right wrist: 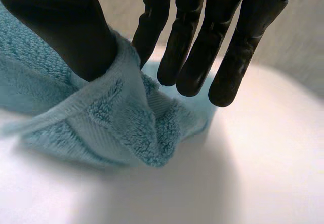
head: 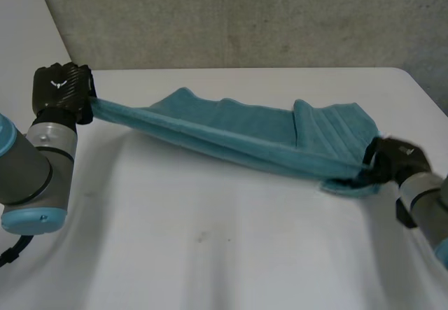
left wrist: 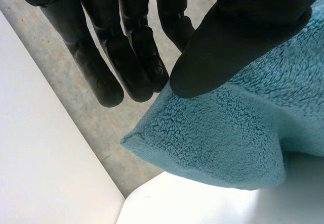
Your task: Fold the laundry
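Observation:
A teal towel [head: 245, 131] is stretched in a long, loosely folded band across the white table [head: 210, 247], from back left to right. My left hand [head: 63, 89] holds its left end off the table near the far left edge. In the left wrist view the thumb [left wrist: 238, 37] pinches the towel [left wrist: 228, 133] close to a corner, with the other fingers straight beside it. My right hand [head: 392, 159] grips the right end low at the table. There the thumb [right wrist: 66, 27] presses a bunched fold of towel [right wrist: 101, 128] against a finger.
A grey wall [head: 245, 16] runs behind the table's far edge. The table's rounded corner [head: 413, 79] lies at the back right, close to the right hand. Bare white tabletop stretches in front of the towel.

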{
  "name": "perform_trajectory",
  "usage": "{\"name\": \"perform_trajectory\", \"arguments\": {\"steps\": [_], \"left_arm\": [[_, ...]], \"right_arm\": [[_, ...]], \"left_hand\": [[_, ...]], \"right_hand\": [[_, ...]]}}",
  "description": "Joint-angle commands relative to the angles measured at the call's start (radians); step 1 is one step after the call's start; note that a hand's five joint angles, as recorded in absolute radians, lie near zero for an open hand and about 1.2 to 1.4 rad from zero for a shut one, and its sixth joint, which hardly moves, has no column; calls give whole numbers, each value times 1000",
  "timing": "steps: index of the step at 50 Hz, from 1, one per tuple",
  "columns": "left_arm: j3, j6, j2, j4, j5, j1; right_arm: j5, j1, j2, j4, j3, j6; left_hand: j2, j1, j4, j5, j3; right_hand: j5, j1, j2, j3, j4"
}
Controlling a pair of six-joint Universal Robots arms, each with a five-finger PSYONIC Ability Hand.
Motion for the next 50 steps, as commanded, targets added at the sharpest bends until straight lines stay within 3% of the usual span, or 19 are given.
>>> {"name": "perform_trajectory", "arguments": {"steps": [1,3,5,8,10,19,22,29,33,35,37,38,40,41,43,46,48,50], "left_arm": [[-3,6,134,-90,3,-4],[5,6,185,-136,6,-4],[16,6,280,-240,30,-2],[19,6,310,-273,41,-2],[13,9,368,-351,69,-1],[-10,30,357,-515,86,10],[-12,78,258,-540,86,13],[74,265,-10,-546,86,24],[198,284,-106,-543,83,13],[284,285,-150,-540,81,9],[490,284,-216,-525,83,-8],[491,284,-216,-524,83,-8],[701,278,-233,-427,67,-21],[702,277,-233,-426,67,-21],[818,255,-213,-257,25,-33],[832,238,-181,-178,-3,-28],[817,190,-122,-68,-26,-28],[800,164,-114,-66,-23,-22]], "right_arm": [[-37,-52,-317,61,-109,-170],[-61,-52,-365,135,-175,-231],[-136,-64,-411,347,-331,-339],[-173,-76,-399,451,-402,-383],[-222,-115,-327,624,-498,-463],[-210,-124,-130,874,-525,-771],[-170,-124,-66,910,-503,-855],[-62,-22,106,807,-578,-875],[-9,23,175,720,-675,-875],[50,63,236,614,-853,-873],[78,87,262,550,-956,-873],[78,88,262,549,-957,-873],[116,121,282,388,-1173,-867],[117,121,282,387,-1174,-867],[133,135,269,182,-1267,-851],[130,138,236,97,-1246,-834],[121,144,119,28,-1127,-805],[111,144,70,31,-1055,-803]], "left_hand": [[178,194,179,181,180],[178,194,179,181,180],[178,194,179,181,180],[178,194,179,181,180],[178,194,179,181,180],[178,194,179,181,180],[178,194,179,181,180],[178,194,179,181,180],[178,194,179,181,180],[178,194,179,181,180],[178,194,179,181,180],[178,194,179,181,180],[178,194,179,181,180],[178,194,179,181,180],[178,194,179,181,180],[178,194,179,181,180],[178,194,179,181,180],[178,194,179,181,180]], "right_hand": [[280,446,217,212,205],[280,446,217,212,205],[280,446,217,212,205],[280,446,217,212,205],[280,446,217,212,205],[280,446,217,212,205],[280,446,217,212,205],[280,446,217,212,205],[280,446,217,212,205],[280,446,217,212,205],[280,446,217,212,205],[280,446,217,212,205],[280,446,217,212,205],[280,446,217,212,205],[280,446,217,212,205],[280,446,217,212,205],[280,446,217,212,205],[280,446,217,212,205]]}}
